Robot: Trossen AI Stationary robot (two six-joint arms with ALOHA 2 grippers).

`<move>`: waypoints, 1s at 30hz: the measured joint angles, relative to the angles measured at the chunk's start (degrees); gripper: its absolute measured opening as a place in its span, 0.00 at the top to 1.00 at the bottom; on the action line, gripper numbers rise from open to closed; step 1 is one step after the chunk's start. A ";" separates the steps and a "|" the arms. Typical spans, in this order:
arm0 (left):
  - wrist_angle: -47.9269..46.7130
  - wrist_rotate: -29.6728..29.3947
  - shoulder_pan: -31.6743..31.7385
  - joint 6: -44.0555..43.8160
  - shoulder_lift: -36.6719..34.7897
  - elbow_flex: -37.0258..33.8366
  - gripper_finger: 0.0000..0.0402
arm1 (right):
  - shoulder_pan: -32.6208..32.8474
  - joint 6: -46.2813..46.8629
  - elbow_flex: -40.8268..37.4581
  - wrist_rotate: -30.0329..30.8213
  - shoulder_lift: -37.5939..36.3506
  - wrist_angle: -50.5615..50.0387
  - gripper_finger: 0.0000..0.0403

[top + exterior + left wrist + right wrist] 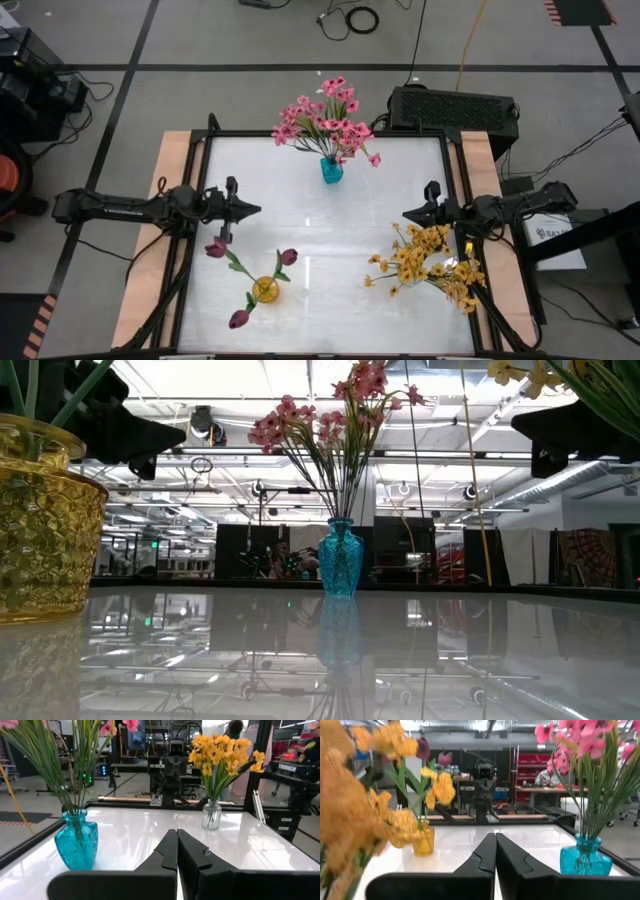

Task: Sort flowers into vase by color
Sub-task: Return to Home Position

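Observation:
Pink blossom sprays [327,125] stand with their stems in a blue glass vase [331,170] at the table's far middle. Dark purple-maroon tulip buds [287,257] stand in a yellow glass vase [265,290] at the near left. Yellow blossom sprays [428,262] fill a clear vase [211,815] at the near right. My left gripper [255,210] hovers shut over the left side, empty, above the tulips' far side. My right gripper [408,214] hovers shut over the right side, empty, just beyond the yellow sprays.
A dark frame [330,134] rims the glossy white table top [330,230]. A black box [452,110] sits beyond the far right corner. The table's middle, between the three vases, holds nothing. A person [543,776] shows in the room beyond.

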 joint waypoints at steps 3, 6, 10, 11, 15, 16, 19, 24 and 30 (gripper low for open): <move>0.20 0.00 0.00 0.00 0.00 -0.57 1.00 | -0.07 0.06 0.03 0.58 0.17 -0.16 1.00; 0.38 -0.01 0.00 0.07 0.00 -1.23 1.00 | -0.07 0.42 0.05 1.12 0.23 -0.60 1.00; 0.21 0.06 -0.16 0.04 0.00 -1.24 1.00 | -0.07 0.63 0.05 1.19 0.23 -1.45 1.00; 0.19 0.18 -0.37 0.09 0.00 -1.24 1.00 | -0.07 0.79 0.05 1.19 0.23 -1.74 1.00; -0.22 1.46 -1.51 0.46 -0.25 -1.24 1.00 | -0.08 1.37 0.05 1.21 0.23 -3.77 1.00; -0.85 1.48 -1.60 0.68 -0.58 -1.24 1.00 | -0.09 1.61 0.05 1.24 0.26 -4.33 1.00; -3.88 1.49 -1.62 1.20 -2.67 -1.26 1.00 | -0.08 1.94 0.05 1.24 0.23 -5.66 1.00; -8.09 1.49 -1.62 0.09 -8.30 -1.28 1.00 | -0.09 2.13 0.05 1.24 0.23 -5.77 1.00; -16.72 0.26 -1.62 0.04 -16.08 -1.28 1.00 | -0.09 3.31 0.08 1.24 0.23 -7.66 1.00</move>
